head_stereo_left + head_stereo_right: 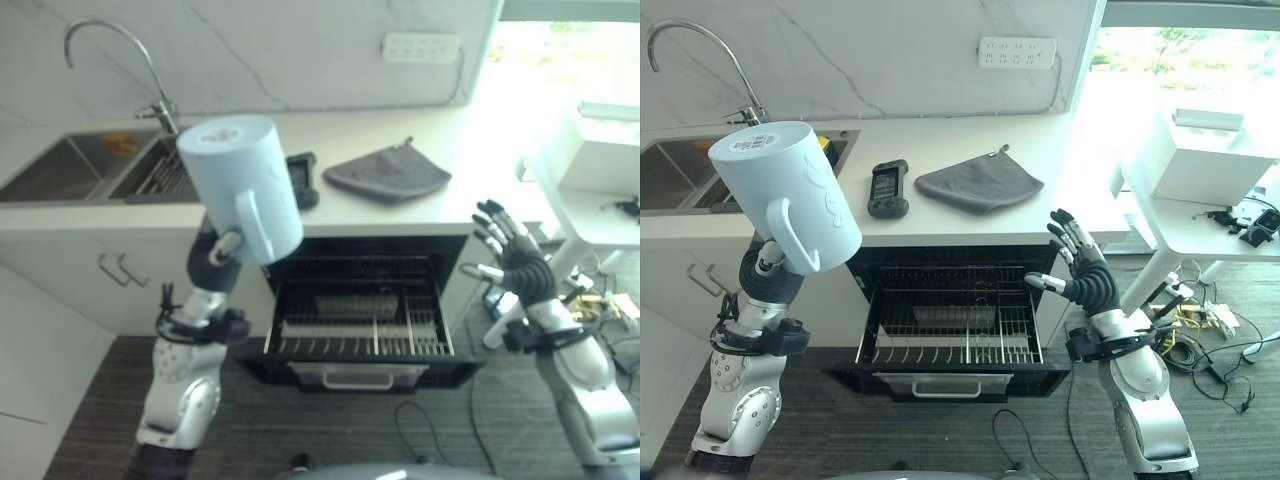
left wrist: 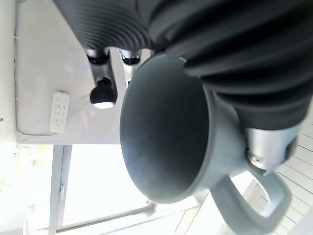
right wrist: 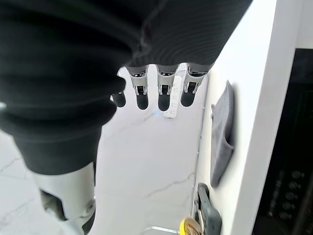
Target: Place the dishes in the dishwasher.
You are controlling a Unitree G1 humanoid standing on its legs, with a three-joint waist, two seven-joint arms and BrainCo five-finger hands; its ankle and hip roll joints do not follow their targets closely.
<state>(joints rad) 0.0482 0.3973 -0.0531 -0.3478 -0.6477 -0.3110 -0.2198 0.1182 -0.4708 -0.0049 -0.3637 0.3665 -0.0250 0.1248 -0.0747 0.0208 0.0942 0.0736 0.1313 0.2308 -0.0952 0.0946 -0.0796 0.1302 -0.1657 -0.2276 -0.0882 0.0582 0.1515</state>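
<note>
We raise a pale blue mug (image 1: 780, 195) upside down in our left robot hand (image 1: 222, 252), fingers curled around it, above the open dishwasher (image 1: 955, 325), whose pulled-out rack waits to take it mouth down. Our right robot hand (image 1: 1085, 270) hovers spread wide beside the desk (image 1: 940, 215).

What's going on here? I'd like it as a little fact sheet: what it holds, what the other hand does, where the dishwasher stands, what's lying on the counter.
Held item: pale blue mug, upside down, raised in front of the counter
Left hand: fingers wrapped round the mug
Right hand: open, fingers spread, holding nothing, right of the dishwasher
Dishwasher: open under the counter, rack pulled out, no mug in it yet
Counter: grey cloth, dark handset
Sink: at the left, with tap
</note>
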